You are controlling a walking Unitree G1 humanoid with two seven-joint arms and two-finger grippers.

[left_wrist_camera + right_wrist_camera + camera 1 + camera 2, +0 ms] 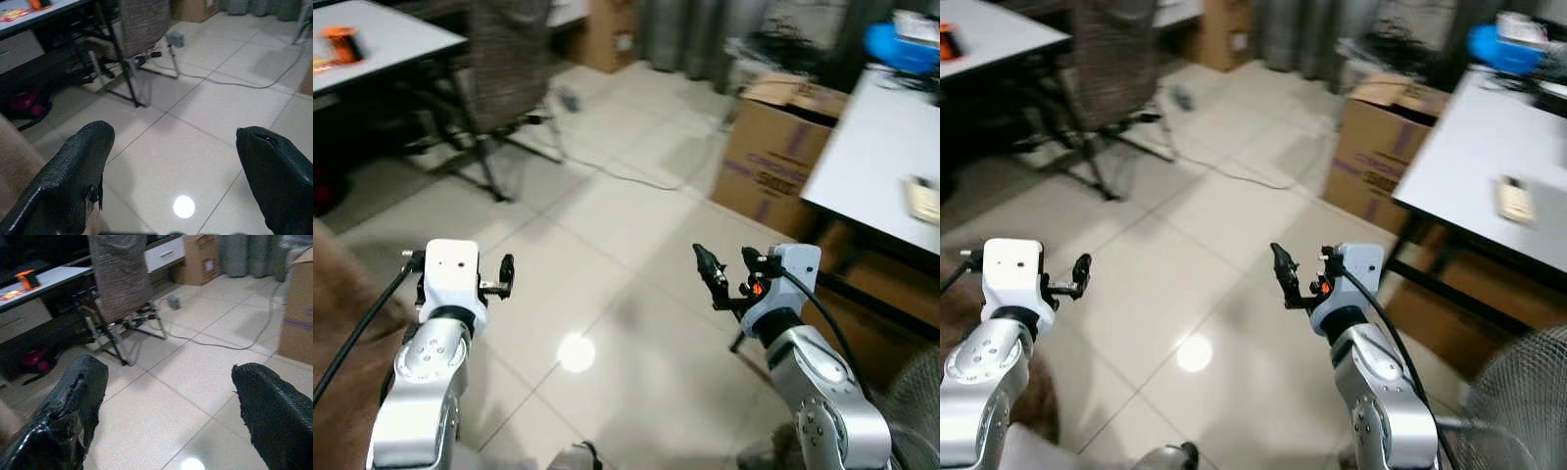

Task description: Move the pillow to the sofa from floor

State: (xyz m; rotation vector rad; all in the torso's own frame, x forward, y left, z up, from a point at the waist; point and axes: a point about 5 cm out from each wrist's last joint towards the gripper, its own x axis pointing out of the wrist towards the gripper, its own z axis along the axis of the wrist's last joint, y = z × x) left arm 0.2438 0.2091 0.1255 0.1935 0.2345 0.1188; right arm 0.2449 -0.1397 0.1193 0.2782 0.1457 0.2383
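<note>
Both silver arms raised over glossy pale tiled floor (607, 225), nothing held. Left gripper (171, 166): black fingers spread wide apart. Right gripper (171, 406): fingers likewise apart. Brown soft mass (337, 333) at the robot's left edge, beside left arm; cannot tell if pillow or sofa, so orientation and long axis cannot be read. Ahead: grey fabric swivel chair (504, 69), brown cardboard box (773, 147), white desk w/ orange spool (342, 44), white table (891, 147) at right.
</note>
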